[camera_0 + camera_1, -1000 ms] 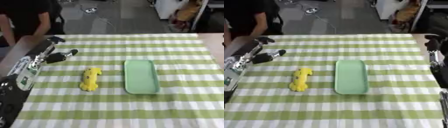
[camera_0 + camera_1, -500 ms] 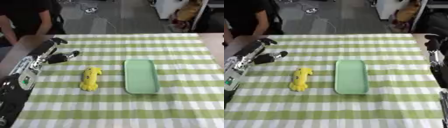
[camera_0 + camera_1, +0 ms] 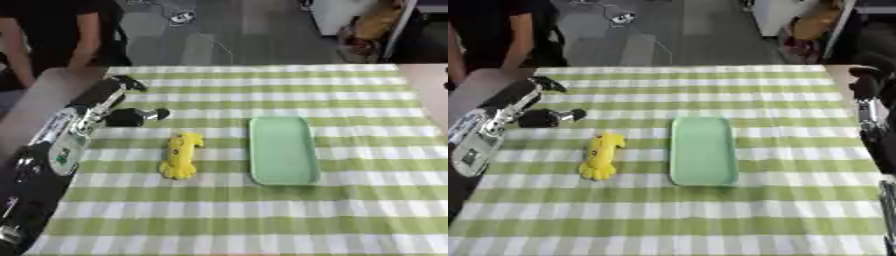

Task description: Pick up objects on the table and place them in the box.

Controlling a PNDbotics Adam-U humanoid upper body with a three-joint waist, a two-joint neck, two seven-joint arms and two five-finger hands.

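On the counter (image 3: 350,210), which is covered with a green and white checked cloth, lies a yellow soft toy (image 3: 181,155). It rests lengthwise, just to the left of a shallow light green tray (image 3: 282,149), and the two do not touch. The tray seems to serve as the box of the task, and nothing is inside it yet.

The left robot hand (image 3: 121,102) hangs over the left part of the counter, up and to the left of the toy, near it but not in contact. Its fingers are apart and hold nothing: one dark finger points up toward the far edge and the thumb reaches to the right, toward the toy. The right robot hand (image 3: 866,90) shows only at the right edge in the right eye view, well apart from the toy and the tray; I cannot tell how its fingers stand.

In my judgement the step in hand is the approach to the toy, so the task is only at its beginning. The next move calls for bringing the left robot hand down and a little to the right, over the middle of the toy, then closing the fingers around its body, lifting it and carrying it across to the tray.
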